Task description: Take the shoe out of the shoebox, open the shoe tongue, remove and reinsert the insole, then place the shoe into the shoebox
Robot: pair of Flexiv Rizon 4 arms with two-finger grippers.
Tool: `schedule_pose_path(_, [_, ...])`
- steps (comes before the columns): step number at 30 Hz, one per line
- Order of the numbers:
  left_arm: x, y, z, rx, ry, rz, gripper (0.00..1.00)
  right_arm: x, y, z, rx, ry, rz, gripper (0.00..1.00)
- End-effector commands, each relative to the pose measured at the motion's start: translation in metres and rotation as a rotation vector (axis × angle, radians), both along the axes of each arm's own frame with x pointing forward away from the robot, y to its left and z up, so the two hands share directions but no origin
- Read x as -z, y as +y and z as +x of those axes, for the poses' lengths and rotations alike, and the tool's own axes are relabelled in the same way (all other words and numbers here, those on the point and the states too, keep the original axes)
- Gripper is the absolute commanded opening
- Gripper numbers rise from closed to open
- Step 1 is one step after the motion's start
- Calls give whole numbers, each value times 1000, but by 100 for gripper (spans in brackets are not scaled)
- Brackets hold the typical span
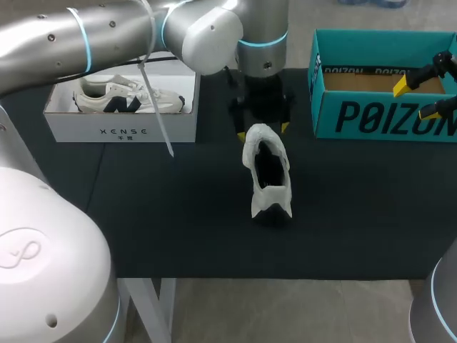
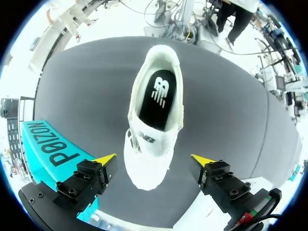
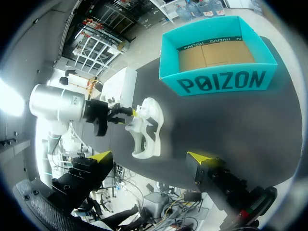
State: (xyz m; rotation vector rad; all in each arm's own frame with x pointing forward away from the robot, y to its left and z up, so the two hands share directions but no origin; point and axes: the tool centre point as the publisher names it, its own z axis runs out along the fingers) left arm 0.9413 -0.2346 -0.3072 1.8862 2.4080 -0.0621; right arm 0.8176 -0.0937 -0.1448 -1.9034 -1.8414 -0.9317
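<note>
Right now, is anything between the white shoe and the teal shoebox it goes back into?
Nothing visible. Only bare black table lies between the white shoe and the open, empty teal shoebox; the right gripper hangs well above the box.

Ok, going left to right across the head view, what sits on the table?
white shoebox holding a sneaker → loose white shoe → teal shoebox

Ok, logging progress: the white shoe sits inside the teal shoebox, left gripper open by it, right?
Not inside: the white shoe sits on the black table beside the teal shoebox, per the head view. The left gripper is open by it.
</note>
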Motion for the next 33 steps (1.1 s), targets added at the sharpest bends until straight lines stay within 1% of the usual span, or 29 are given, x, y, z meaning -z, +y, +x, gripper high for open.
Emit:
schedule_pose_path(1, [-11, 9, 0, 14, -17, -33, 42, 0, 0, -1, 3, 1, -3, 100])
schedule_pose_path(2, [-11, 8, 0, 28, -20, -35, 15, 0, 0, -1, 3, 1, -3, 100])
schedule_pose_path(3, [-12, 7, 1, 42, -24, -40, 0, 0, 0, -1, 3, 1, -3, 100])
schedule_pose_path(6, [-14, -1, 1, 61, -36, -68, 0, 0, 0, -1, 3, 1, -3, 100])
schedule_pose_path(11, [-10, -15, -3, 76, -41, -65, 0, 0, 0, -1, 3, 1, -3, 100])
schedule_pose_path(13, [-9, -20, -2, 43, -76, -46, 0, 0, 0, -1, 3, 1, -3, 100])
schedule_pose_path(14, [-8, -22, -2, 44, -83, -26, 0, 0, 0, -1, 3, 1, -3, 100])
schedule_pose_path(19, [-7, -25, -3, 20, -74, -28, 0, 0, 0, -1, 3, 1, -3, 100])
schedule_pose_path(22, [-1, -24, -14, -6, -28, -19, 0, 0, 0, -1, 3, 1, -3, 100])
schedule_pose_path(24, [3, -22, -26, -58, 13, -2, 0, 0, 0, -1, 3, 1, -3, 100])
schedule_pose_path(26, [8, -20, -33, -97, 29, 7, 0, 0, 0, -1, 3, 1, -3, 100])
schedule_pose_path(29, [16, -18, -44, -175, 56, 56, 0, 0, 0, -1, 3, 1, -3, 100])
schedule_pose_path(32, [24, -19, -53, -222, 60, 46, 0, 0, 0, -1, 3, 1, -3, 100])
schedule_pose_path(33, [25, -21, -55, -237, 63, 23, 0, 0, 0, -1, 3, 1, -3, 100])
